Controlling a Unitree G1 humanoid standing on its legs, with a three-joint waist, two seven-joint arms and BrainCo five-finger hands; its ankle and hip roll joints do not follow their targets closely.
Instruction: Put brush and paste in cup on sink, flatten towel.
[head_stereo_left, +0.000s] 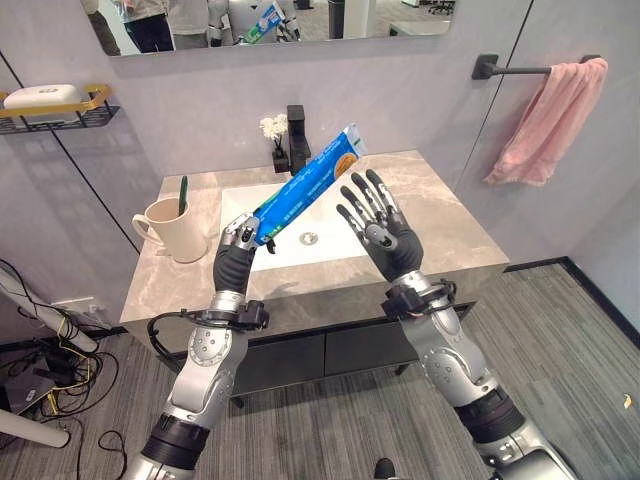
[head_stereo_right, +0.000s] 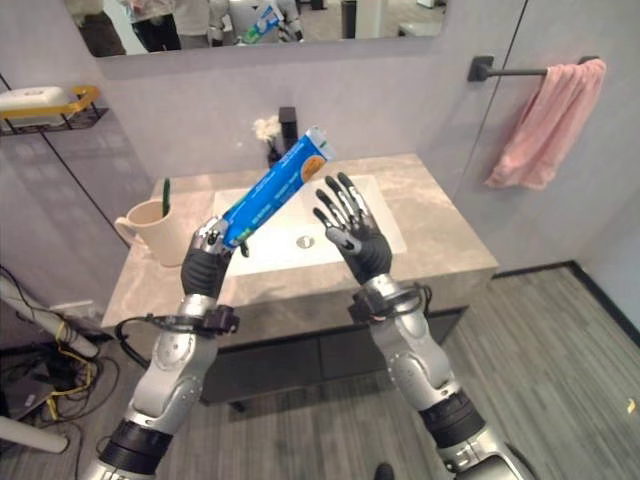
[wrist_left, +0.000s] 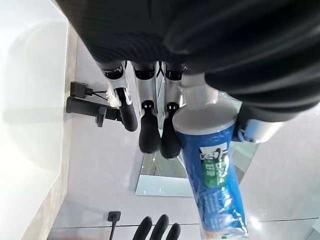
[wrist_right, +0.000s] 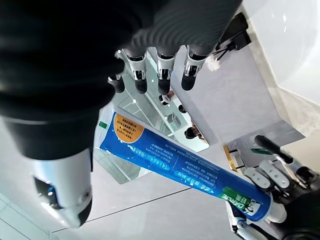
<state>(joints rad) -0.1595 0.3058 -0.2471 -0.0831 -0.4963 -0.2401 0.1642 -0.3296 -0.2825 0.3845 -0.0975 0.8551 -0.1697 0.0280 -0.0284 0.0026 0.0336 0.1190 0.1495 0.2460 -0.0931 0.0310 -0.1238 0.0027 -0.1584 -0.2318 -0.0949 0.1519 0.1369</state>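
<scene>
A blue toothpaste tube (head_stereo_left: 310, 185) slants up to the right over the sink basin (head_stereo_left: 335, 228). My left hand (head_stereo_left: 236, 252) is shut on its white cap end (wrist_left: 202, 97). My right hand (head_stereo_left: 386, 236) is open with fingers spread, just right of the tube's upper end and apart from it. A beige cup (head_stereo_left: 176, 232) stands on the counter's left, with a green toothbrush (head_stereo_left: 183, 193) upright in it. A pink towel (head_stereo_left: 548, 118) hangs bunched at the right end of a black wall bar.
A black faucet (head_stereo_left: 296, 140) and a small vase of white flowers (head_stereo_left: 272, 128) stand behind the basin. A wall shelf (head_stereo_left: 60, 112) with a white soap dish is up at the left. A mirror hangs above the counter (head_stereo_left: 440, 215).
</scene>
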